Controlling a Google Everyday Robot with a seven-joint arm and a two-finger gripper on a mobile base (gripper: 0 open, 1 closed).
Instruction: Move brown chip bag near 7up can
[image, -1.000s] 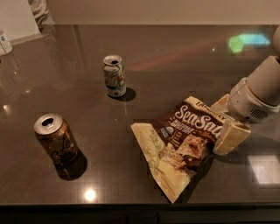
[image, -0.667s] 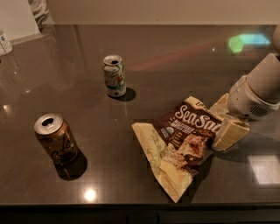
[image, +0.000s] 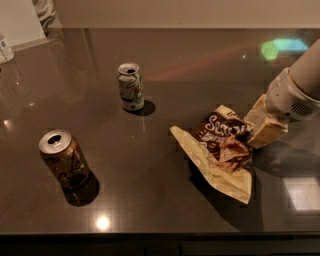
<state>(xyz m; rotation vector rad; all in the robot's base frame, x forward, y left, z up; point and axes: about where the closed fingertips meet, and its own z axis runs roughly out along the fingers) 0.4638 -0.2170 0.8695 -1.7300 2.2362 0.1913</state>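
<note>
On the counter (image: 200, 75), camera view: a dark, glossy top carrying two cans, and one snack bag above it.
Brown chip bag (image: 222, 145): right of centre, crumpled; the dark brown front with white lettering faces up and the cream-yellow edges splay to the left and toward the near edge.
Bag posture: the upper right end looks raised and the lower cream corner hangs above the counter; a dark shadow spreads under the left and near sides.
End effector (image: 260, 131): at the bag's upper right edge, cream fingers pressed together on the bag's rim, clamped on it.
Arm (image: 292, 95): white casing coming in from the right border, slanting down and left toward the bag.
7up can (image: 130, 86): upright, silver top, pale white and green body; it stands left of the bag and farther back, well apart from it.
Brown can (image: 65, 159): upright, glossy, open silver top; near the front left, well apart from both the 7up can and the bag.
Far left corner: a small labelled object (image: 5, 48), cut off by the border, cannot tell what it is.
Far right: a green-blue light patch (image: 280, 47) reflected on the counter.
</note>
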